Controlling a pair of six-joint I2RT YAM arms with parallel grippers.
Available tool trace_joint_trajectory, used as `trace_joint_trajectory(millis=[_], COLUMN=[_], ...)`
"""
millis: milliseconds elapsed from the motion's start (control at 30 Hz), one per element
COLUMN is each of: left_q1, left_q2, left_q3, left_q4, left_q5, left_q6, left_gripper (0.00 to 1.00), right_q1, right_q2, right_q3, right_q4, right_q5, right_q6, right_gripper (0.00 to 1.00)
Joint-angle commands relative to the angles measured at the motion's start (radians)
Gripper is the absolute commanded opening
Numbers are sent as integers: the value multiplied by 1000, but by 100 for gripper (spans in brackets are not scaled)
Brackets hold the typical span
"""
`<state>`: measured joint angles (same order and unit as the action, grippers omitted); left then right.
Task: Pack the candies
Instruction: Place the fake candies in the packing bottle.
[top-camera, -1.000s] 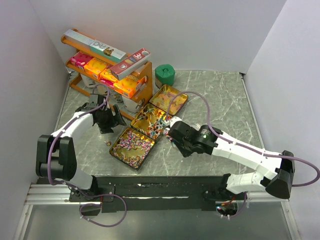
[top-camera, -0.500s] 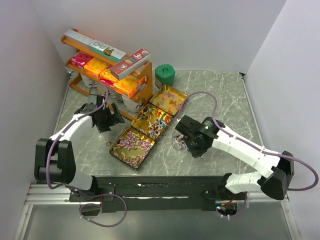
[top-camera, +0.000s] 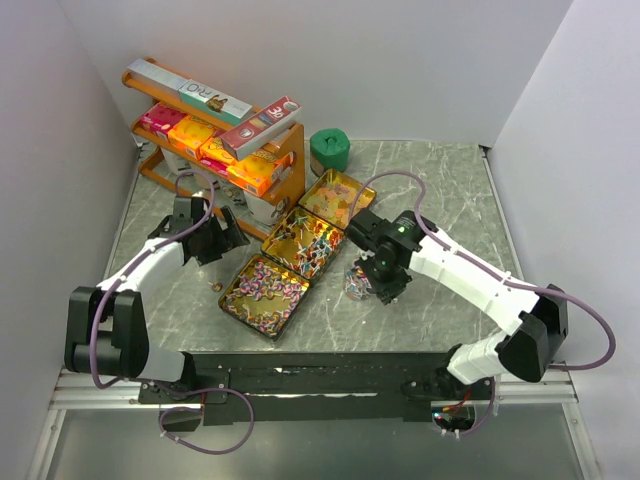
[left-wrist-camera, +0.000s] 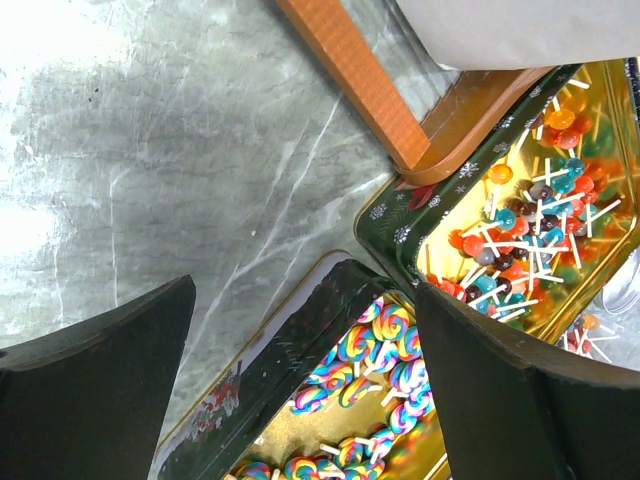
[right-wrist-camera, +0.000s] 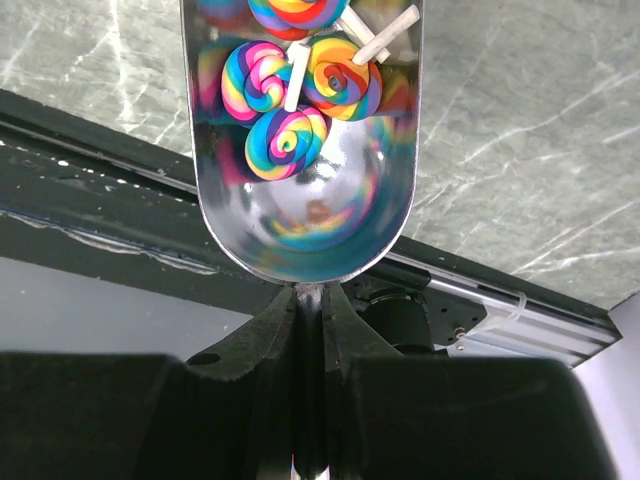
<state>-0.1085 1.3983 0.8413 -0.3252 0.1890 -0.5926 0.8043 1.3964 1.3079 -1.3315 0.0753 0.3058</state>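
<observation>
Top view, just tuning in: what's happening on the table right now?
The right hand is shut on the handle of a metal scoop that carries a few swirl lollipops. It holds the scoop over the table, to the right of the gold candy tins. The left hand hovers open at the tins' left edge, holding nothing. The tins have plenty of candy in them.
</observation>
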Motion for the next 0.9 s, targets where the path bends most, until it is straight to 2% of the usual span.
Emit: trace_joint_trajectory(millis=[0,433,867], left_q1=[0,0,0], left_q2=[-45,-48,-56], left_q3=[1,-4,-1], left_q4=[46,41,31], left_q5=[3,0,-22], left_q6=[-12,-7,-1], left_gripper=[96,96,96], right_q1=[-27,-79,-241], right_q2=[9,1,10], right_q3=[47,-19,-50], right_q4=[-149,-186,-163], right_q5=[-54,-181,-373], right_q6=[-30,-60,-134], right_gripper=[0,0,0])
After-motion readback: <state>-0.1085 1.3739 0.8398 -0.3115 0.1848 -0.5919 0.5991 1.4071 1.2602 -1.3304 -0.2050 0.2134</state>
